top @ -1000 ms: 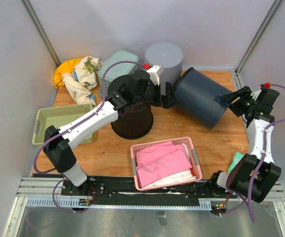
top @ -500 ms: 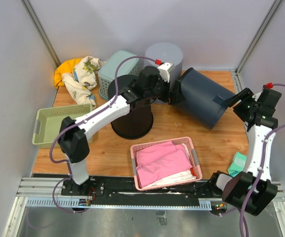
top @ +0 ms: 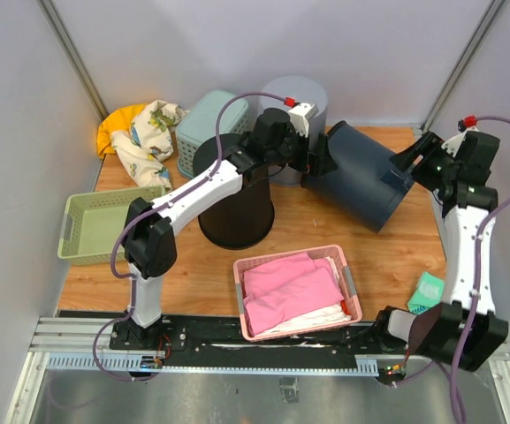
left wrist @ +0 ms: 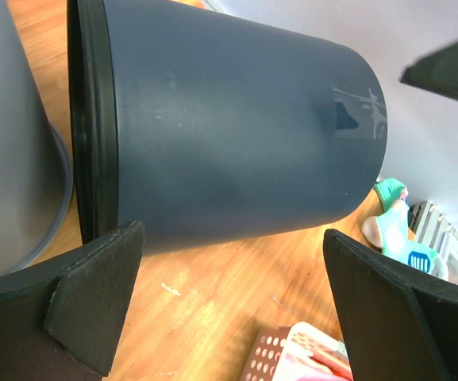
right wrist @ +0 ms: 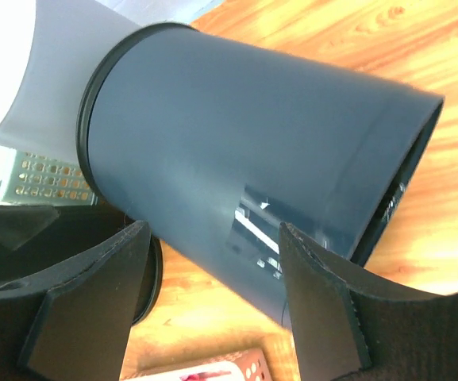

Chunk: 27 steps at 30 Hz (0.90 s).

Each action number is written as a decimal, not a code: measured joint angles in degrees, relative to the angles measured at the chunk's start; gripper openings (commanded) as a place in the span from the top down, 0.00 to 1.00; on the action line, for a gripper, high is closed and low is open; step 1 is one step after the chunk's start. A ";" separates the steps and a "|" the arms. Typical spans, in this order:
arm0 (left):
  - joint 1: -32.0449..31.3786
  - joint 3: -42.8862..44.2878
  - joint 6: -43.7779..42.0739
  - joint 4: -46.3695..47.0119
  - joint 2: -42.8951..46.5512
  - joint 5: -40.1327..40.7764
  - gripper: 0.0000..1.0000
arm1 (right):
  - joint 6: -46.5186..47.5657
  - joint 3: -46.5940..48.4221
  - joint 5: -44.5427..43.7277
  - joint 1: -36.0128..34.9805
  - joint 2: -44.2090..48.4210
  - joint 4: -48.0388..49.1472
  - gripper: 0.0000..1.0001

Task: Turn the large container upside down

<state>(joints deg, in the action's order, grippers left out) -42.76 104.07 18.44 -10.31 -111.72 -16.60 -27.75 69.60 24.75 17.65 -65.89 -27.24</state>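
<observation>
The large dark blue-grey container (top: pixel 361 177) lies on its side on the wooden table, at the right of centre. My left gripper (top: pixel 322 164) is open at its left end, where a black band runs round it. In the left wrist view the container (left wrist: pixel 229 127) fills the upper frame, above and beyond the open gripper (left wrist: pixel 236 274). My right gripper (top: pixel 411 164) is open at the container's right end. In the right wrist view the container (right wrist: pixel 244 159) lies between and beyond the open gripper (right wrist: pixel 213 238). Neither gripper holds anything.
A black bin (top: pixel 237 212) stands under my left arm. A light grey bin (top: pixel 294 93) and a teal basket (top: pixel 203 119) stand behind. A pink basket of cloth (top: pixel 294 291) sits in front, a green basket (top: pixel 91 225) at left, clothes (top: pixel 140 132) far left, a teal item (top: pixel 427 291) near right.
My left arm has stretched further right, bringing its gripper up to the container's left end. My right gripper has risen and moved back a little. The container has barely shifted.
</observation>
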 measured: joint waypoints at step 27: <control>-0.46 -17.20 7.04 3.67 17.59 -3.19 0.01 | 9.27 52.68 -9.70 -19.89 -50.03 -8.24 0.34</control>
<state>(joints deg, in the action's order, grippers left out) -43.22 86.87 25.47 -6.63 -94.13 -19.79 -18.48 122.28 15.05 -2.24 -115.92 -35.48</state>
